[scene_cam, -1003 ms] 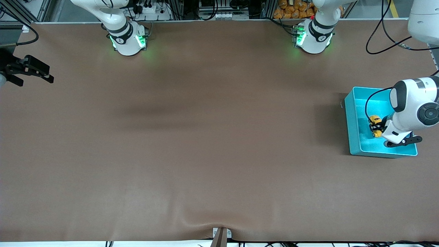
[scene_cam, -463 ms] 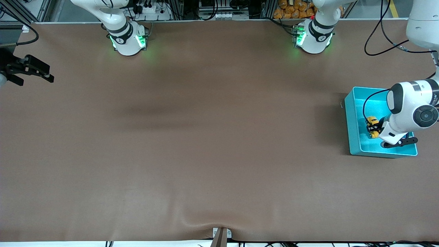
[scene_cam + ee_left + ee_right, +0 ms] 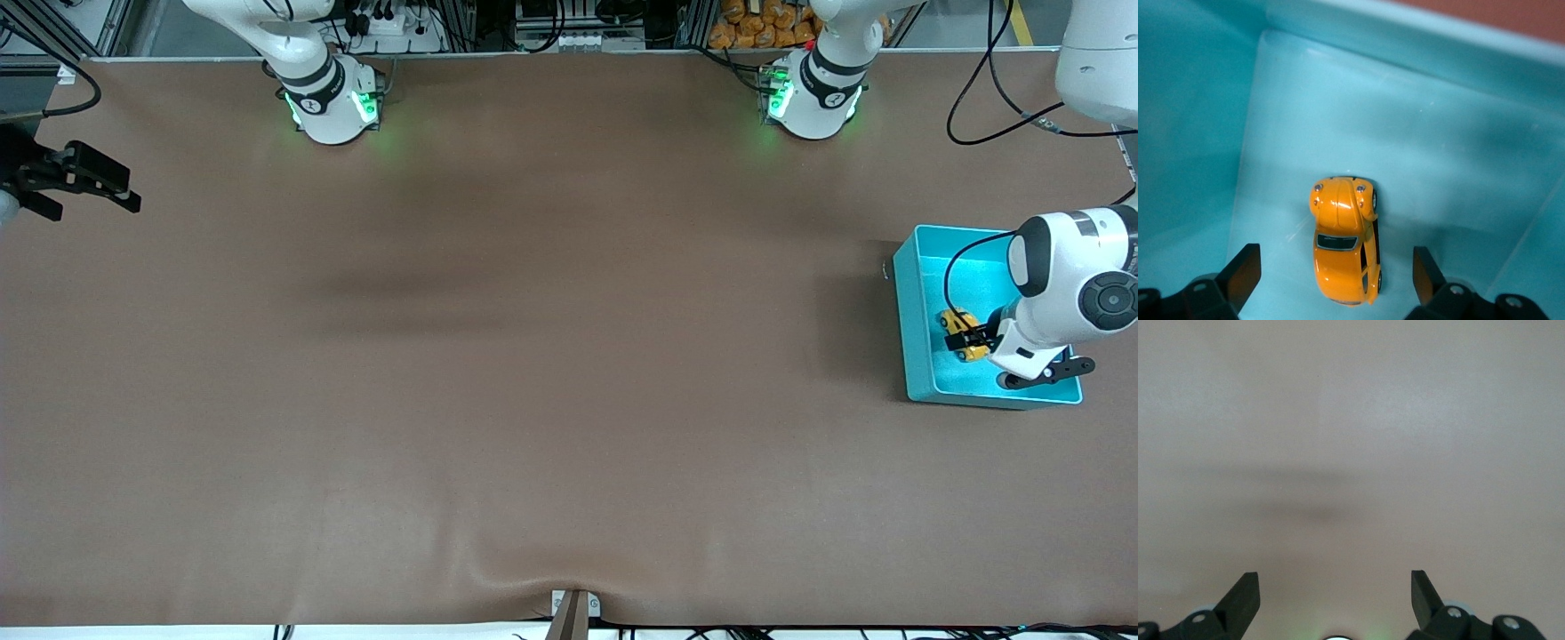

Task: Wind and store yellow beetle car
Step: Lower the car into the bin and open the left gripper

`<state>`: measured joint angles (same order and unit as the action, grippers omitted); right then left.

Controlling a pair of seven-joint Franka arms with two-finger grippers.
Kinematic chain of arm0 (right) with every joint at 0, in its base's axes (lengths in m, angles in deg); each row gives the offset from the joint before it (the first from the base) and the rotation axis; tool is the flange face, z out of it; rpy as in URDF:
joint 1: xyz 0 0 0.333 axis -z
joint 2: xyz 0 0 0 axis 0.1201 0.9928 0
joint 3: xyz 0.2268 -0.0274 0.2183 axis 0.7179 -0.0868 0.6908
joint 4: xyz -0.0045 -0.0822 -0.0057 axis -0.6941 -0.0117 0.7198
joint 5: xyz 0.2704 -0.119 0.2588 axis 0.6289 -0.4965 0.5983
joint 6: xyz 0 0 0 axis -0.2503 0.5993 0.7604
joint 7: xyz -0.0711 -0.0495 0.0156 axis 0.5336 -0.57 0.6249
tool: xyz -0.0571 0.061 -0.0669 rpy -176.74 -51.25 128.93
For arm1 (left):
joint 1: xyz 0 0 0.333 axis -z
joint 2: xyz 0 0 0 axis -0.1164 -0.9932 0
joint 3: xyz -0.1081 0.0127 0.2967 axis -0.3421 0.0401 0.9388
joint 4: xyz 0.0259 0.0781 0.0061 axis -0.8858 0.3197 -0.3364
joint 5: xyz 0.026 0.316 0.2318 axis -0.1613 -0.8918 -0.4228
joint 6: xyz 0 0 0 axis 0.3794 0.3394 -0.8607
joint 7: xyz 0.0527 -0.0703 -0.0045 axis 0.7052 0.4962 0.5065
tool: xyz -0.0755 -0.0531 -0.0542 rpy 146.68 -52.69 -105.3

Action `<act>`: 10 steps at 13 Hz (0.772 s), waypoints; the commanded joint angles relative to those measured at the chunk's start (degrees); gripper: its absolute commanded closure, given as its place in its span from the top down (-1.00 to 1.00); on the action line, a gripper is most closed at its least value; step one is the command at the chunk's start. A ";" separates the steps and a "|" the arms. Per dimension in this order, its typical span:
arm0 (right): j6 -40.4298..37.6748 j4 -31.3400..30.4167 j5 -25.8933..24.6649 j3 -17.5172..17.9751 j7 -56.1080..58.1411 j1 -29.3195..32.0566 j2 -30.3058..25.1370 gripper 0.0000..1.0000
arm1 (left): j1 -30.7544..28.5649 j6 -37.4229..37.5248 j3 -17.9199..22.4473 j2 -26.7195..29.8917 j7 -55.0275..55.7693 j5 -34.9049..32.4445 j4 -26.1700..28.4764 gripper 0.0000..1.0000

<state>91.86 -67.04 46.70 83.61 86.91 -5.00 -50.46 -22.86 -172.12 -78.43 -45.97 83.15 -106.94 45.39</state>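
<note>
The yellow beetle car [image 3: 1343, 247] lies on the floor of the turquoise bin [image 3: 916, 356] at the left arm's end of the table; it also shows as the small yellow car [image 3: 958, 322] in the front view. My left gripper [image 3: 1337, 273] hangs open just above it, one finger on each side, touching nothing. My right gripper [image 3: 84, 182] waits open over the bare table at the right arm's end; the right gripper [image 3: 1336, 597] has only brown mat beneath it.
The bin wall [image 3: 1418, 40] rises close around the left gripper. A black cable [image 3: 948, 267] loops from the left wrist over the bin. The brown mat [image 3: 533, 356] stretches between the two arm bases [image 3: 333, 102].
The left gripper opened and let go of the car, which now rests on the bin floor, slightly nearer the bin's inner wall. The right arm stayed still.
</note>
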 commanded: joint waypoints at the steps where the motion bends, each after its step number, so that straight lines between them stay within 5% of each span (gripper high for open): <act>1: -0.77 0.16 -0.86 0.06 -0.82 -0.32 -1.03 1.00 | 0.19 4.69 -0.33 4.54 0.72 -0.25 -1.40 1.00; 10: -1.03 0.16 -0.86 0.14 -0.82 -0.32 -1.03 1.00 | 6.60 33.60 -0.77 12.36 -4.10 14.50 -24.69 1.00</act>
<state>91.59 -66.92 46.70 83.66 86.91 -5.00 -50.52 -16.95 -143.06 -79.52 -34.71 81.65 -95.94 24.08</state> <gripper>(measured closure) 0.000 0.000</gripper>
